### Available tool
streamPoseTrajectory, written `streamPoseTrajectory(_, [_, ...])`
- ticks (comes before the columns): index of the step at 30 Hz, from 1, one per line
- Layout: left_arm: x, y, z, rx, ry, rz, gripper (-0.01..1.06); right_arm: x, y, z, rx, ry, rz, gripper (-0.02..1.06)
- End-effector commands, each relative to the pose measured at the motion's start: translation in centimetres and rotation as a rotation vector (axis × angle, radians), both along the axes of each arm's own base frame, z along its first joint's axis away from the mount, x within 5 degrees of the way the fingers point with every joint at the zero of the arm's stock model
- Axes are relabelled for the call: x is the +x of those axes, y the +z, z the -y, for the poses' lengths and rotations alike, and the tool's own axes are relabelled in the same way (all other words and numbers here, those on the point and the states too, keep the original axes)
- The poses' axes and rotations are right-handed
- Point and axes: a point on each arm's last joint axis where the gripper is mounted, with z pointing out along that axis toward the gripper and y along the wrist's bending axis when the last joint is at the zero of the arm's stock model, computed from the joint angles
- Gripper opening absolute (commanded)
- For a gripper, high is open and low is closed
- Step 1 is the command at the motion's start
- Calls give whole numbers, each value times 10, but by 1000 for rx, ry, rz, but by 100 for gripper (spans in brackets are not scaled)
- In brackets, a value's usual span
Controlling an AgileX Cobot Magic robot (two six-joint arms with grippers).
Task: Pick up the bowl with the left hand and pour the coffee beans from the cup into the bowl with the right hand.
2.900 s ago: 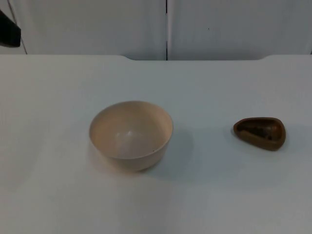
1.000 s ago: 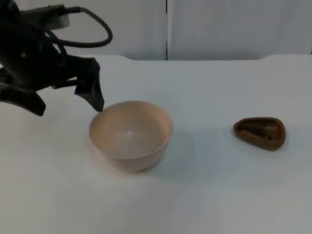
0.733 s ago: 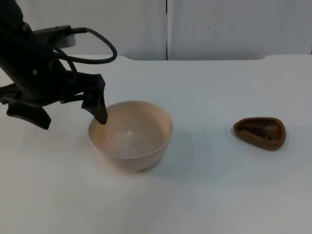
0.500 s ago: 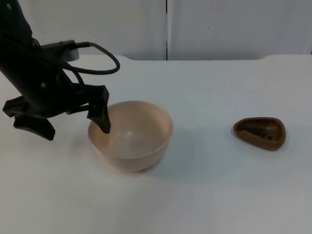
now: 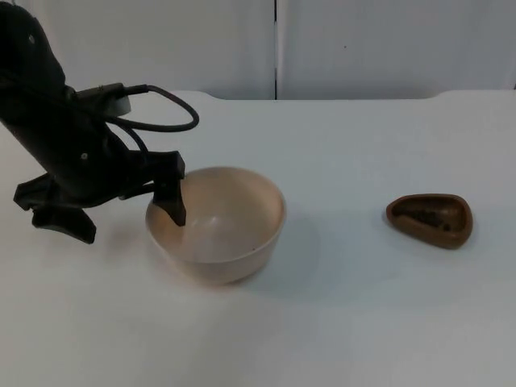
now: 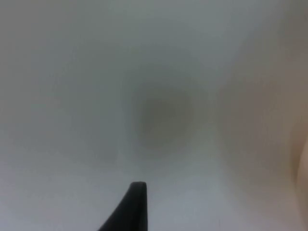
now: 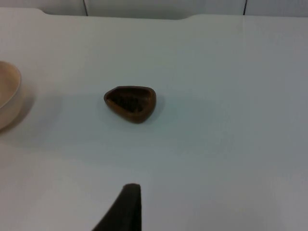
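**Now straddling the rim: left hand poised on the bowl**

Clearly the left hand [image 5: 121, 211] sits at the left of the top view with its fingers spread wide, one fingertip [image 5: 175, 211] dipped inside the cream bowl [image 5: 216, 223] and the other finger outside on the tabletop [image 5: 339, 322]; nothing is clamped yet. The bowl stands left of centre in the frame, upright and empty. The small brown wooden cup [image 5: 430, 219] of coffee beans rests well apart at the right, and it also lies ahead of the right hand in the right wrist view [image 7: 131, 103], with the bowl's edge [image 7: 8, 96] at the frame's left. That right arm waits; its fingers stand open.

The bowl looks rigid, smooth and light, probably plastic or ceramic, so a pinch on the thin near-left wall should hold, though a glossy rim may slip or tip if gripped shallowly. The cup is small and low; a side grasp seems wise, kept level to save the beans.

Hard to make out: the left wrist view is a pale haze with one dark fingertip [image 6: 126, 209]. How full the cup is cannot be judged.
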Motion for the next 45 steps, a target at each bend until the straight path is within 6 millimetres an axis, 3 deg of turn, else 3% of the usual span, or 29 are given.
streamPoseTrajectory(1, [2, 2, 3, -10, 14, 13, 102, 0, -1, 0, -6, -3, 6, 105])
streamPoseTrajectory(13, [8, 11, 1, 29, 8, -4, 102, 0, -1, 0, -8, -4, 6, 105])
streamPoseTrajectory(25, [8, 5, -1, 62, 12, -18, 100, 0, -1, 0, -8, -4, 6, 105])
streamPoseTrajectory(35, [6, 6, 15, 69, -33, 16, 93, 0, -1, 0, -8, -4, 6, 105])
streamPoseTrajectory(39, [6, 6, 15, 75, -32, 14, 84, 0, -1, 0, -12, -4, 6, 105])
streamPoseTrajectory(43, [6, 6, 15, 72, -20, 20, 62, 0, -1, 0, -12, -4, 6, 105])
streamPoseTrajectory(45, [6, 6, 15, 72, -20, 20, 57, 0, -1, 0, -12, -4, 6, 105])
